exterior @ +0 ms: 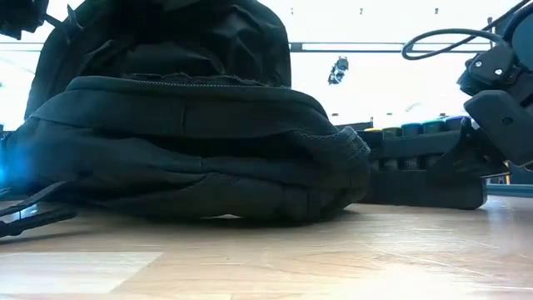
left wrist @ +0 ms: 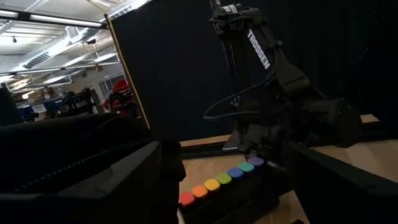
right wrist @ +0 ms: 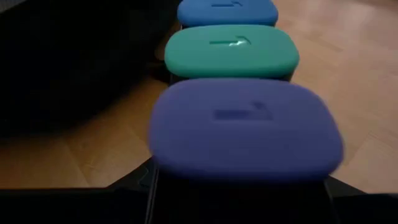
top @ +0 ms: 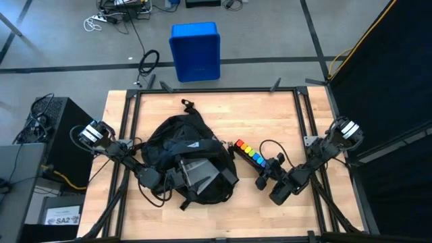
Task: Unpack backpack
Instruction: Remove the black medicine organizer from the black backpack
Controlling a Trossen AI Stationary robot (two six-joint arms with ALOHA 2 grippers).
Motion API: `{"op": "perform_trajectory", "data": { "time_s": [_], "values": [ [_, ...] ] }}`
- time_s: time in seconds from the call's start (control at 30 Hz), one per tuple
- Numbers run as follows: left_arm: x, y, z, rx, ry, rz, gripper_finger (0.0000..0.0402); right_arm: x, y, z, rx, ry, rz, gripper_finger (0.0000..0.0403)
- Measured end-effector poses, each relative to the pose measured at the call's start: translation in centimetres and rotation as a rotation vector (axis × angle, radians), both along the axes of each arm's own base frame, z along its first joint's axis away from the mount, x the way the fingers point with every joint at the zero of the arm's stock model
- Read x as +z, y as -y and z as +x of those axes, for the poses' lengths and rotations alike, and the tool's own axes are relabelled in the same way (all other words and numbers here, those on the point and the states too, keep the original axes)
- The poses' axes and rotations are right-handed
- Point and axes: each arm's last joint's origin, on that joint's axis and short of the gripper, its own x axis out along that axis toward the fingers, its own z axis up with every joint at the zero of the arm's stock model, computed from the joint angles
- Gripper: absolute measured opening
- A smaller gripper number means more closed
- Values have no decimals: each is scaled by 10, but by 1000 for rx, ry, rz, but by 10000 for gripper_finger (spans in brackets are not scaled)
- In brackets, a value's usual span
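1. Backpack lies on the wooden table, left of centre, black, soft, slumped; pale triangular logo faces up in the high view; a grey flap or panel shows at its open part near my left claw
2. In the low view the backpack fills most of the frame, resting flat on the table, a strap end trailing at its side
3. My left gripper is at the backpack, up at its top, in among the opened fabric; fingers spread wide, nothing visibly pinched; exact contact with the fabric I cannot tell
4. My right gripper is just right of the backpack, pinching the end of a long black pill organizer with a row of rainbow lids
5. The pill organizer lies diagonally on the table between backpack and right arm, its far end near the backpack's edge
6. Right wrist view: purple lid closest, green lid next, blue lid beyond; my dark fingers sit either side of the purple end, closed on the case
7. Left wrist view: the coloured lids run red to purple, right arm behind them, dark curtain at back
8. Blue plastic bin stands on the floor beyond the table, well apart from everything
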Motion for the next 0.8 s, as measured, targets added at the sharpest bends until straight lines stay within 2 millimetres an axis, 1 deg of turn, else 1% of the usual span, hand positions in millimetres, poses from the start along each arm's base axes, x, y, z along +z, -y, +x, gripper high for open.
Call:
{"op": "perform_trajectory", "data": {
  "time_s": [0.1, 0.13, 0.3, 0.37, 0.43, 0.57, 0.67, 0.8],
  "values": [
    [0, 0, 0, 0, -5, 3, 307, 1, -1, -1, 5, 4, 9, 154],
    [0, 0, 0, 0, -5, 4, 307, 3, -1, -1, 7, 5, 11, 160],
    [0, 0, 0, 0, -5, 1, 307, 16, 2, -10, 34, -63, 42, 232],
    [0, 0, 0, 0, -5, 2, 307, 24, 3, -12, 43, -71, 47, 250],
    [-1, 0, 0, 0, -6, 2, 307, 29, 3, -14, 71, -92, 55, 259],
    [-2, 0, 1, 1, -14, 5, 308, 41, -1, -18, 144, -106, 88, 256],
    [-3, 0, 1, -2, -18, -10, 308, 51, -3, -25, 199, -112, 77, 245],
    [-3, 0, 1, -3, -19, -19, 308, 65, -1, -34, 227, -98, 85, 228]
  ]
}}
